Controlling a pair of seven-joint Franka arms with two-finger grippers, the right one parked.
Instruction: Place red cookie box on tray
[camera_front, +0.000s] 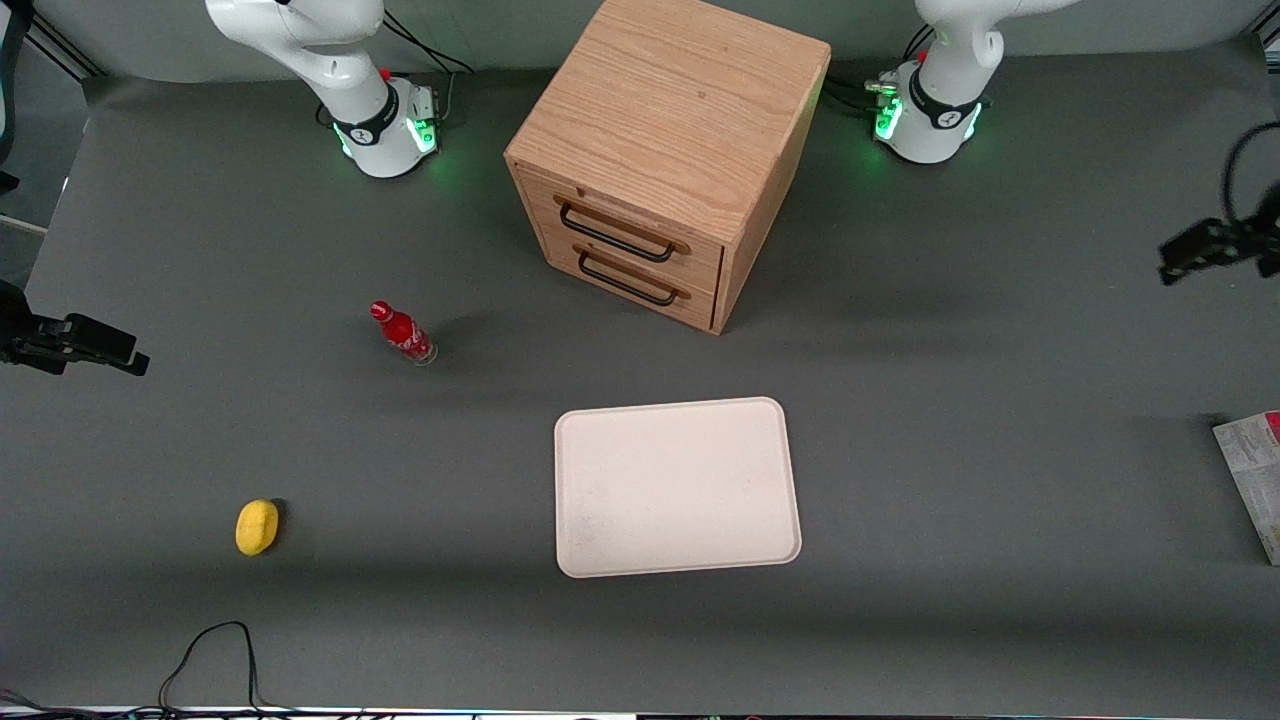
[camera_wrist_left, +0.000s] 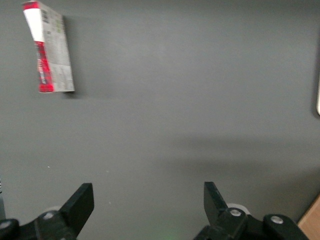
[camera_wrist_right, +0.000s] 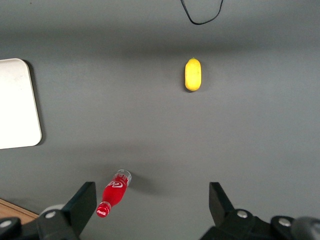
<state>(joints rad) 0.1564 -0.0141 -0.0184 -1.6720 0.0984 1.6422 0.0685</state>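
Red cookie box (camera_front: 1254, 482) lies flat at the front view's right edge, pale printed face up, print unreadable, well apart from the central tray (camera_front: 676, 486). Pincer (camera_wrist_left: 148, 200) hovers above bare table (camera_wrist_left: 190, 100), wide open, empty.

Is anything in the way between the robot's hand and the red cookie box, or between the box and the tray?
Nothing visible. The gripper hangs open above bare grey table, apart from the red cookie box. Between the box, lying at the working arm's end of the table, and the tray the table shows no objects.
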